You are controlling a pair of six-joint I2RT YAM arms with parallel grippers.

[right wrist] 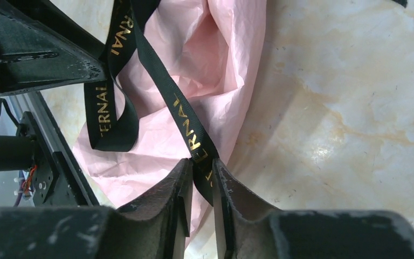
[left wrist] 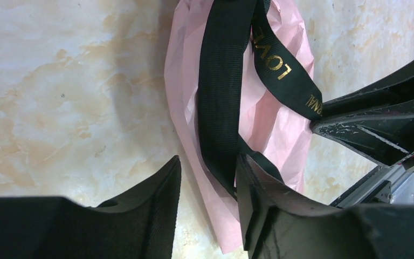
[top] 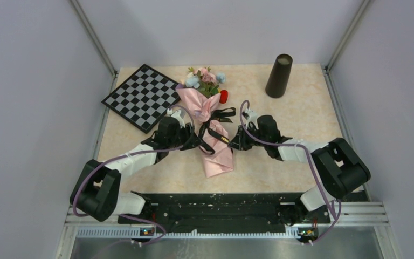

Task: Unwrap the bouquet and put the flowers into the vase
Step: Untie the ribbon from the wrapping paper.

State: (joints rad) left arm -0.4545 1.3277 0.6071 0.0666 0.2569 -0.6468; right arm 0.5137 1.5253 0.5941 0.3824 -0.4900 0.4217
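At right gripper [right wrist: 202,168]: pinching ribbon [right wrist: 179,110]. At left gripper [left wrist: 209,163]: half-spread, seemingly unclamped. Clamp first, then pull apart steadily.

The right gripper [right wrist: 201,167] clamps one black gold-lettered ribbon [right wrist: 179,110] tail lying across the pink-papered bouquet [right wrist: 218,48] on the table [right wrist: 350,108].

The marbled beige bench [top: 302,124] carried 4 things: a checkered board [top: 142,97] at 10 o'clock, the bouquet [top: 194,102] lying centrally, a red block [top: 223,96] just beside it, and the vase [top: 278,75] upright at 2 o'clock.
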